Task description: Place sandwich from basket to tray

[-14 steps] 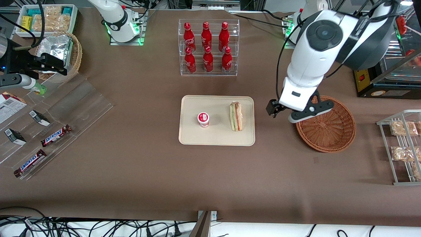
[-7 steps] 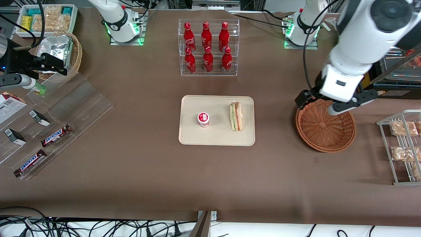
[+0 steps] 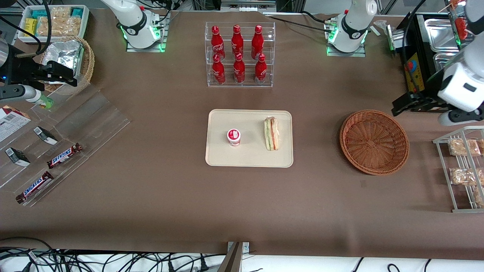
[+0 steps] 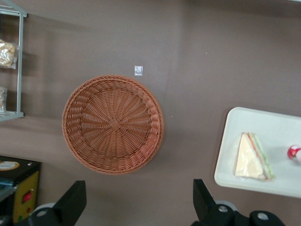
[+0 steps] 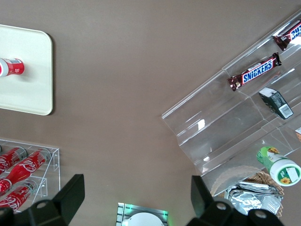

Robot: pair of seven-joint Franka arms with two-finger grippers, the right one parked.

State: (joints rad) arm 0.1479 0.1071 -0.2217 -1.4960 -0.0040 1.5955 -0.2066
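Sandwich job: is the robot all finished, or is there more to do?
It looks finished. The sandwich stands on edge on the tray, beside a small red-and-white cup. The basket has nothing in it. The claw is open, holds nothing, and hangs high above the table near the basket, toward the working arm's end. Nothing seems left except parking the arm.

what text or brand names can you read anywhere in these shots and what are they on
"SNICKERS": on the upper chocolate bar on the clear acrylic shelf.
"SNICKERS": on the lower chocolate bar on the same shelf.
Red bottles: white script logo, "Coca-Cola".
Small red-and-white cup on the tray: label unreadable.
Sandwich, basket: no text.
The gripper, above the table near the basket, bears no text.
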